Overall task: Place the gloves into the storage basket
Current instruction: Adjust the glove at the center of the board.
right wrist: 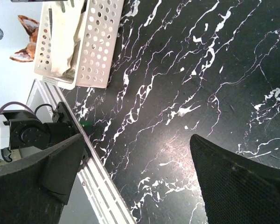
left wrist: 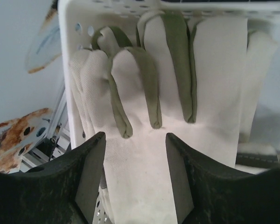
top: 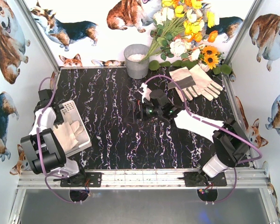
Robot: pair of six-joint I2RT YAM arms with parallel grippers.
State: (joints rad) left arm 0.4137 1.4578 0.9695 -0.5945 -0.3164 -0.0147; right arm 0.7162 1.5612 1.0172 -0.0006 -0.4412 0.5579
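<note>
Lying in storage basket — cream glove, grey-green finger patches.

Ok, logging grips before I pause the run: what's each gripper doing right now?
Left gripper: open, over a glove lying in the storage basket.
Right gripper: open, empty, above the table.

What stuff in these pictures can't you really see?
Storage basket: top view, the left arm covers its left side; how many gloves lie inside is unclear.
Grey bucket: top view, the white stuff inside is too small to name.
</note>
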